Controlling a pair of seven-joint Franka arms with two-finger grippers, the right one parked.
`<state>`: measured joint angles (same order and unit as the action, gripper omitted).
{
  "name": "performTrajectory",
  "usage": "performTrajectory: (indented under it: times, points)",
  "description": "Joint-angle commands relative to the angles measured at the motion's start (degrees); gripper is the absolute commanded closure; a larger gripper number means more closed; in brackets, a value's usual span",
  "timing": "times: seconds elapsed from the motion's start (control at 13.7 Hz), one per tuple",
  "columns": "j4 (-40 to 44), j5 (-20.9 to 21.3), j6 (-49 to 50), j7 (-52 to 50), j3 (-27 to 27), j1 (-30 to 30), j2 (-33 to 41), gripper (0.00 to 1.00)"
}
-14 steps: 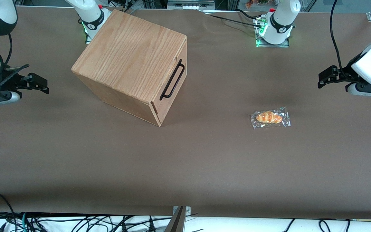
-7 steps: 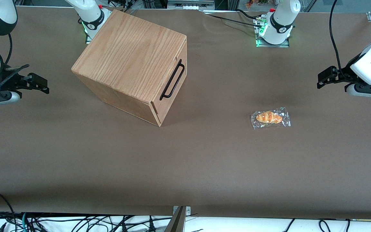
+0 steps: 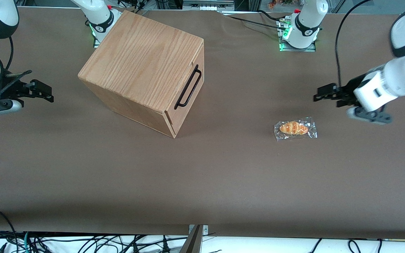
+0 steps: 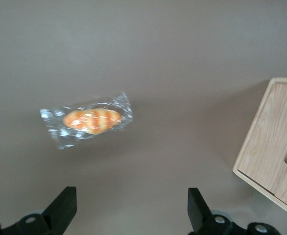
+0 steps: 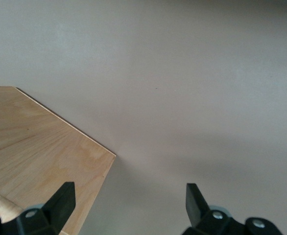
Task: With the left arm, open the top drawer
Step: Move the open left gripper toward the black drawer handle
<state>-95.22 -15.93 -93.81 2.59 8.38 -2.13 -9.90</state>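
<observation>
Front view
Cabinet: the wooden cabinet (image 3: 142,70) stands on the brown worktop (image 3: 202,182), turned at an angle, toward the parked arm's end.
Top drawer: the top drawer (image 3: 188,95) is fully closed, its front flush with the cabinet face; the black bar handle (image 3: 188,87) lies along that front.
Left arm: the left arm (image 3: 396,80) reaches in from the working arm's end of the worktop, well apart from the cabinet.
Gripper: the gripper (image 3: 316,97) hangs above the worktop, pointing toward the cabinet, with nothing in it.
Bread: a wrapped bread roll (image 3: 295,128) lies flat on the worktop between the cabinet and the gripper, near the gripper and slightly nearer the camera than it.

Left wrist view
Jaws: spread wide, both fingertips (image 4: 65,205) showing, with only bare worktop (image 4: 182,58) between them.
Bread: the wrapped roll (image 4: 87,121) appears somewhat blurred, clear of the jaws.
Cabinet: a corner of the cabinet (image 4: 275,147) shows; the recess at the frame's edge is possibly part of the drawer front.

Right wrist view
Cabinet: a corner of the cabinet top (image 5: 40,147) over the worktop (image 5: 192,88).
</observation>
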Motion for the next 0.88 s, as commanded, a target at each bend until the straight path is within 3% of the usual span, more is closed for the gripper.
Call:
performTrajectory:
  times: [0.0,0.15,0.29,0.58,0.8]
  points:
    - [2.1,-1.1,-0.5,-0.7,2.8,4.3,-5.5,0.0]
    - [3.1,-2.0,-2.6,-1.6,3.0,9.3,-7.7,0.0]
    - [3.3,-5.9,-8.6,-4.5,3.0,14.4,-9.6,0.0]
    - [3.4,-6.4,-17.0,-11.2,3.0,23.9,-12.1,0.0]
    - [3.5,-9.4,-21.9,-12.9,3.0,28.3,-14.1,0.0]
